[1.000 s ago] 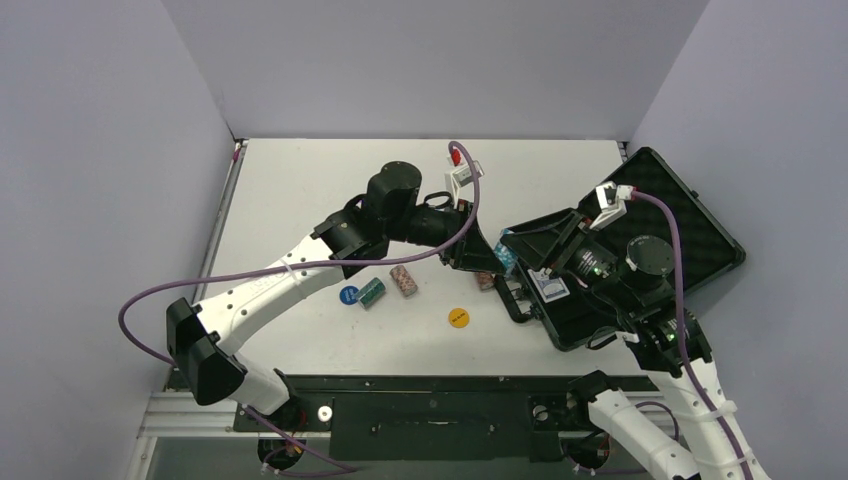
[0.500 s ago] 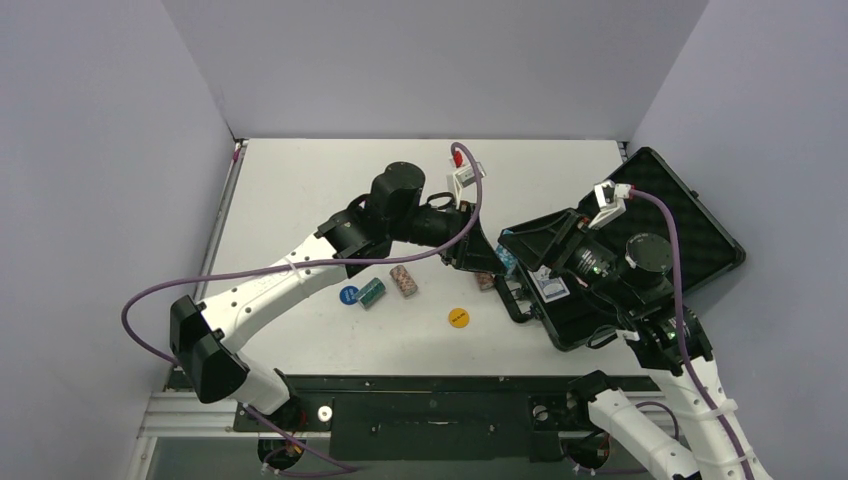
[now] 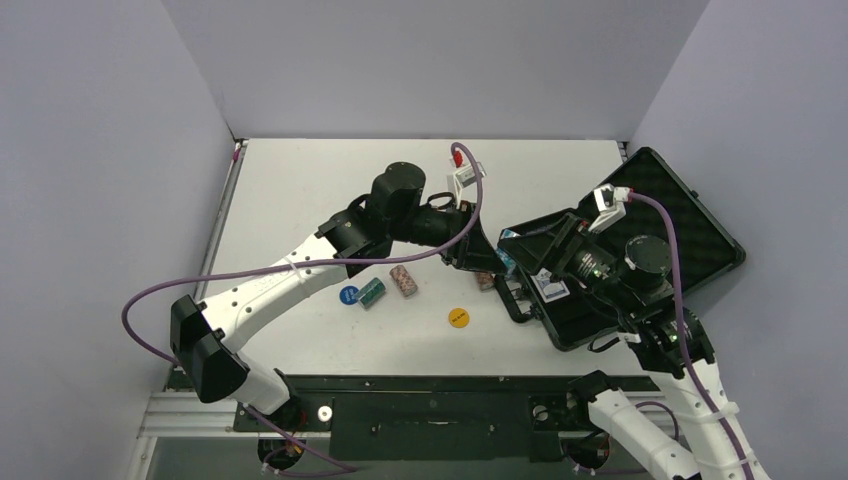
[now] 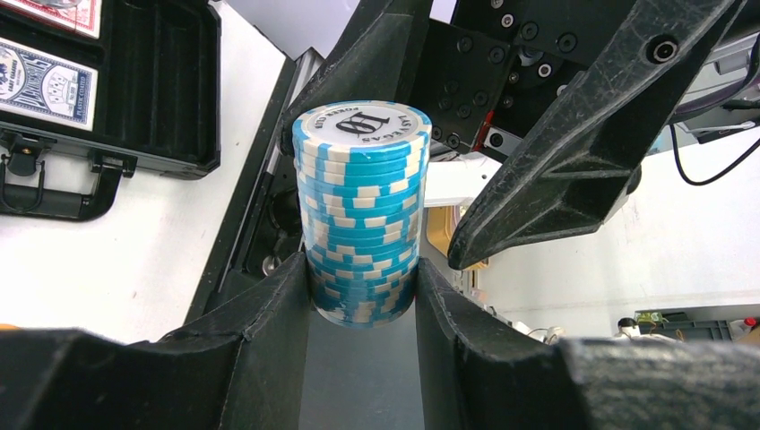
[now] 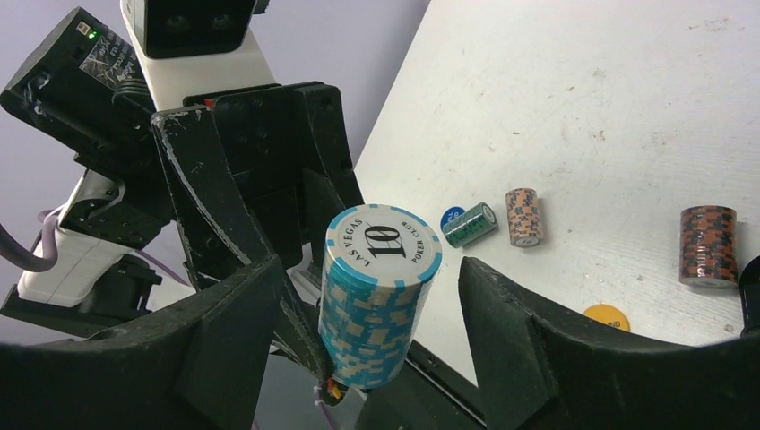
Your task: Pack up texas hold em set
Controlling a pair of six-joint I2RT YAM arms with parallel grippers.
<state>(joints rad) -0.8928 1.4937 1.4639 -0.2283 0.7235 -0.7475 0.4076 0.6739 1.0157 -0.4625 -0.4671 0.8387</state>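
Chips in mid-air: my left end effector (image 4: 362, 269) pinches a light-blue chip stack (image 4: 362, 210) by its lower half. Both fingers press against its sides, and the top chip is marked 10 and Las Vegas Poker Club. My right end effector (image 5: 367, 269) faces it with fingers spread wide, one on each side of the stack and touching neither side. The stack hangs above the counter (image 3: 300, 180) at the left edge of the open black case (image 3: 690, 215). The case lies at the right of the counter, its foam-lined lid thrown back to the far right. A blue-backed card deck (image 4: 47, 72) sits in the case's tray near the handle. Left of the case, loose on the counter, are a dark red chip stack (image 5: 708, 246) just beside the case, then an orange chip stack (image 3: 403, 281) and a green chip stack (image 3: 372, 292), these two lying on their sides. A blue disc (image 3: 348, 295) lies just beside the green one, and a yellow disc (image 3: 458, 318) lies nearer to me, apart from the rest.
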